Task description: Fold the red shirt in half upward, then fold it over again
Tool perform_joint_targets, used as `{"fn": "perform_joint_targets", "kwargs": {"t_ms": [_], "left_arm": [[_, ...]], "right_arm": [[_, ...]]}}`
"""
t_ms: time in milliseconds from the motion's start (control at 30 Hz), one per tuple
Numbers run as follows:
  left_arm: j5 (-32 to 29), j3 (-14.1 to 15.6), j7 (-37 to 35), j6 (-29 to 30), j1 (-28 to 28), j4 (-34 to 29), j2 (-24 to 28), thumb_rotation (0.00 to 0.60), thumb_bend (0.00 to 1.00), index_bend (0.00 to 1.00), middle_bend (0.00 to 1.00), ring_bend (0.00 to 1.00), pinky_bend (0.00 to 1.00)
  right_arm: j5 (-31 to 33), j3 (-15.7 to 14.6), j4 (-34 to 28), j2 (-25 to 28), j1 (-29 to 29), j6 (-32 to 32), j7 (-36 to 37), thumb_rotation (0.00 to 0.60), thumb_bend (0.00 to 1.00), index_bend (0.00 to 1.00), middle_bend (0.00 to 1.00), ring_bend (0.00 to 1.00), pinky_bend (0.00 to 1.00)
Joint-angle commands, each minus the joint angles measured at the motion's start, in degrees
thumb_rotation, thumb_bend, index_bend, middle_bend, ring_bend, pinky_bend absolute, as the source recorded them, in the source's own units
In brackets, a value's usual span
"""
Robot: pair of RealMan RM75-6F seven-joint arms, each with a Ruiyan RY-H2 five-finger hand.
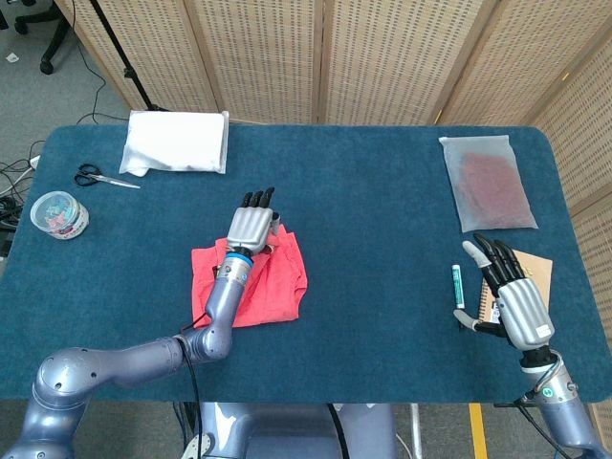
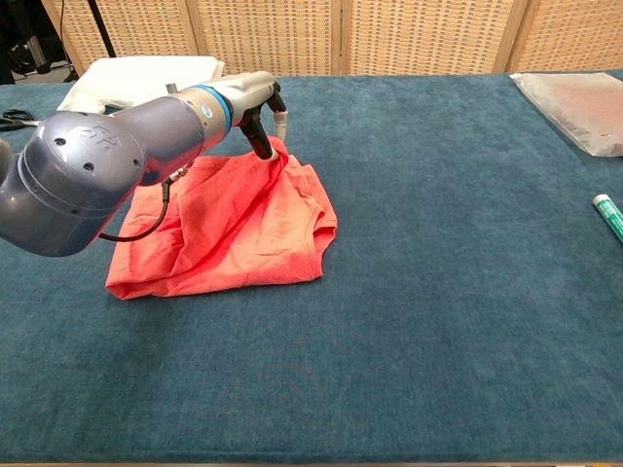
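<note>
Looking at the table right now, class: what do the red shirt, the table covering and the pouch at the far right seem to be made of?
Red shirt: soft matte knit fabric, likely cotton; it creases and drapes from the left hand.
Table covering: dark blue felt or short-pile carpet, fuzzy and matte.
Pouch: frosted translucent plastic, probably; a reddish content shows through.
</note>
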Motion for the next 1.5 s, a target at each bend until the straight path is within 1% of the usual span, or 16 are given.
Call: {"fn": "perform_joint_targets", "kwargs": {"t_ms": [33, 100, 133, 233, 300, 400, 500, 600, 667, 700, 733, 767, 833, 933, 1200, 1500], "left_arm": [[1.7, 0.0, -1.9, -0.7, 0.1, 0.7, -0.7, 0.6, 0.24, 0.16, 0.0, 0.0, 0.0], [2.7, 0.0, -3.0, -0.6, 0.4, 0.6, -0.6, 0.6, 0.15, 0.03, 0.0, 0.0, 0.0], [3.1, 0.0, -3.4, -0.4, 0.6, 0.4, -0.5, 0.6, 0.11, 0.0, 0.0, 0.0, 0.0], [4.7, -0.1, -5.3, 0.4, 1.7, -1.1, 0.5, 0.6, 0.04, 0.0, 0.0, 0.0, 0.0], [6.1, 0.0, -7.0, 0.7, 2.7, -2.7, 1.8, 0.6, 0.03, 0.0, 0.0, 0.0, 0.0], [10.5, 1.1, -11.0, 1.7, 5.6, -6.5, 5.0, 0.6, 0.03, 0.0, 0.0, 0.0, 0.0], [17.4, 4.3, -16.0, 2.4, 9.7, -10.6, 10.0, 0.6, 0.05, 0.0, 0.0, 0.0, 0.0], [25.0, 7.8, -21.9, 3.1, 13.4, -12.6, 14.6, 0.6, 0.1, 0.0, 0.0, 0.0, 0.0], [29.5, 9.9, -25.3, 3.4, 15.0, -12.5, 16.7, 0.6, 0.15, 0.05, 0.0, 0.0, 0.0], [31.6, 11.0, -26.8, 3.6, 15.7, -12.1, 17.6, 0.6, 0.18, 0.12, 0.0, 0.0, 0.0], [34.1, 12.5, -28.7, 3.8, 16.5, -11.3, 18.5, 0.6, 0.22, 0.2, 0.0, 0.0, 0.0], [36.3, 13.8, -30.4, 4.2, 17.4, -10.1, 19.1, 0.6, 0.23, 0.24, 0.0, 0.0, 0.0], [38.6, 15.1, -32.8, 4.7, 18.4, -8.1, 19.2, 0.6, 0.27, 0.33, 0.0, 0.0, 0.0], [41.0, 16.5, -35.5, 5.1, 19.3, -4.3, 18.2, 0.6, 0.3, 0.38, 0.0, 0.0, 0.0], [47.2, 18.6, -39.4, 9.0, 20.4, 8.8, 12.1, 0.6, 0.32, 0.43, 0.0, 0.0, 0.0], [52.4, 20.3, -45.5, 13.4, 21.3, 19.7, 6.0, 0.6, 0.31, 0.43, 0.0, 0.0, 0.0]], "right_arm": [[0.1, 0.0, 0.0, 0.0, 0.0, -0.1, 0.0, 0.6, 0.0, 0.0, 0.0, 0.0, 0.0], [0.1, -0.1, 0.0, 0.1, 0.0, -0.2, 0.0, 0.6, 0.0, 0.0, 0.0, 0.0, 0.0], [0.1, -0.1, -0.1, 0.1, -0.1, -0.2, 0.0, 0.6, 0.0, 0.0, 0.0, 0.0, 0.0], [0.0, -0.1, -0.2, 0.2, -0.1, -0.1, -0.1, 0.6, 0.0, 0.0, 0.0, 0.0, 0.0], [-0.1, -0.2, -0.3, 0.2, -0.2, -0.1, -0.1, 0.6, 0.0, 0.0, 0.0, 0.0, 0.0], [-0.2, -0.2, -0.4, 0.3, -0.2, 0.0, -0.2, 0.6, 0.0, 0.0, 0.0, 0.0, 0.0], [-0.4, -0.3, -0.5, 0.2, -0.2, 0.0, -0.6, 0.6, 0.0, 0.0, 0.0, 0.0, 0.0], [-0.7, -0.4, -0.7, 0.1, -0.2, 0.0, -1.0, 0.6, 0.0, 0.0, 0.0, 0.0, 0.0], [-0.8, -0.5, -0.8, 0.0, -0.2, 0.0, -1.2, 0.6, 0.0, 0.0, 0.0, 0.0, 0.0], [-0.9, -0.5, -0.9, 0.0, -0.2, 0.0, -1.4, 0.6, 0.0, 0.0, 0.0, 0.0, 0.0], [-1.1, -0.5, -1.0, 0.0, -0.1, 0.0, -1.7, 0.6, 0.0, 0.0, 0.0, 0.0, 0.0], [-1.2, -0.6, -1.1, -0.1, -0.1, 0.0, -2.0, 0.6, 0.0, 0.0, 0.0, 0.0, 0.0], [-1.3, -0.7, -1.3, -0.3, -0.1, -0.1, -2.4, 0.6, 0.0, 0.0, 0.0, 0.0, 0.0], [-1.6, -0.8, -1.5, -0.5, 0.0, -0.2, -3.1, 0.6, 0.0, 0.0, 0.0, 0.0, 0.0], [-1.4, -0.8, -1.4, -1.0, 0.3, -0.9, -3.9, 0.6, 0.0, 0.0, 0.0, 0.0, 0.0], [-1.2, -0.8, -1.2, -0.9, 0.3, -1.0, -3.5, 0.6, 0.0, 0.0, 0.0, 0.0, 0.0]]}}
